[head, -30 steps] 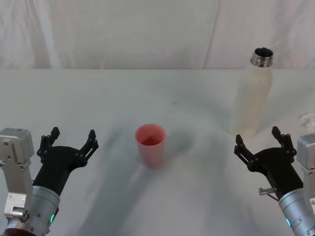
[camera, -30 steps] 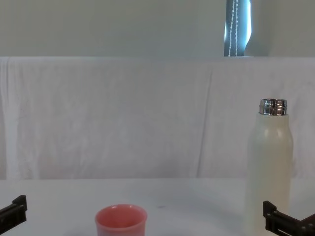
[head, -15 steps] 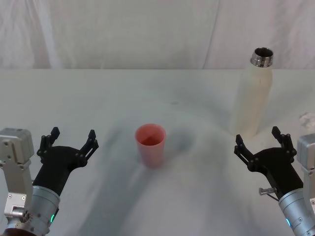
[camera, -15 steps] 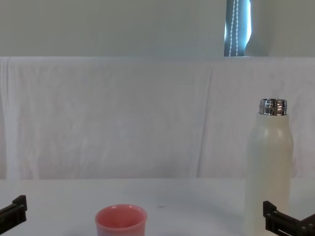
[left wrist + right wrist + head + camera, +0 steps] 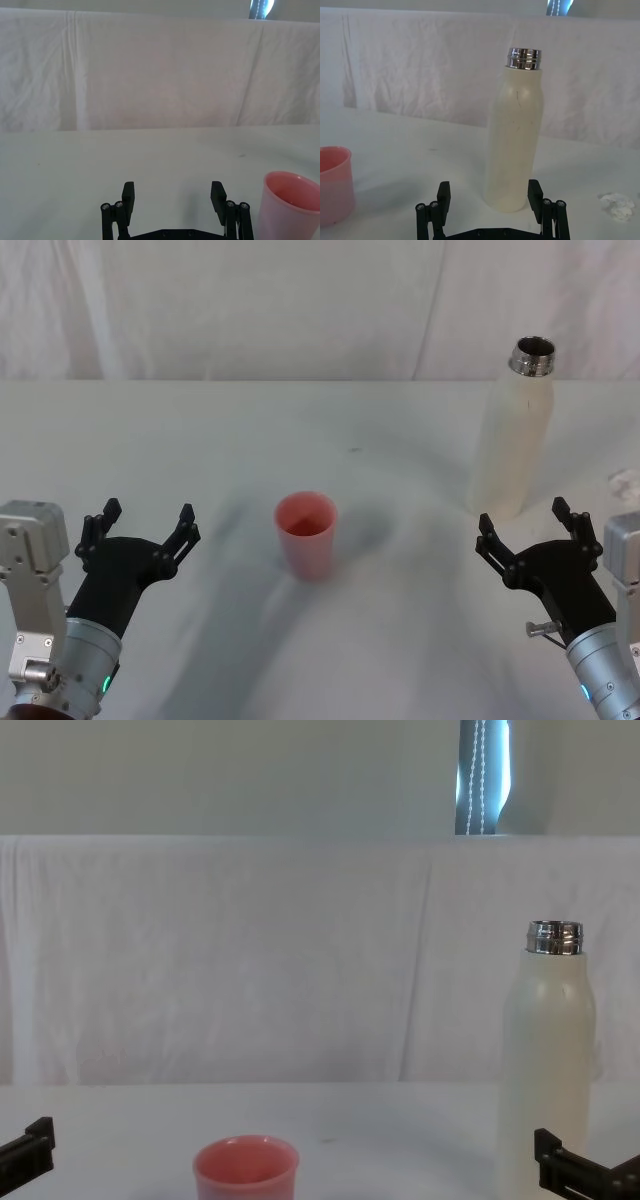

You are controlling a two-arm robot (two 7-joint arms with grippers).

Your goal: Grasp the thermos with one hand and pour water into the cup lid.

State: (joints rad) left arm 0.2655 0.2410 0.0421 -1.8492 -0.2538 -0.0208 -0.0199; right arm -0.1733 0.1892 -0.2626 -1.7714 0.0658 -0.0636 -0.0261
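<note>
The cream-white thermos [image 5: 512, 440] stands upright at the right of the table, its steel neck uncapped; it also shows in the chest view [image 5: 548, 1070] and the right wrist view [image 5: 515, 140]. The pink cup lid [image 5: 306, 533] stands upright mid-table, mouth up, seen too in the left wrist view [image 5: 290, 206]. My right gripper [image 5: 528, 523] is open, low over the table just in front of the thermos and apart from it [image 5: 490, 197]. My left gripper [image 5: 140, 523] is open at the near left, left of the cup lid, holding nothing [image 5: 173, 196].
A white cloth hangs as a backdrop [image 5: 250, 310] behind the bare table. A small crumpled white scrap [image 5: 619, 205] lies on the table right of the thermos. Open tabletop separates the cup lid and the thermos.
</note>
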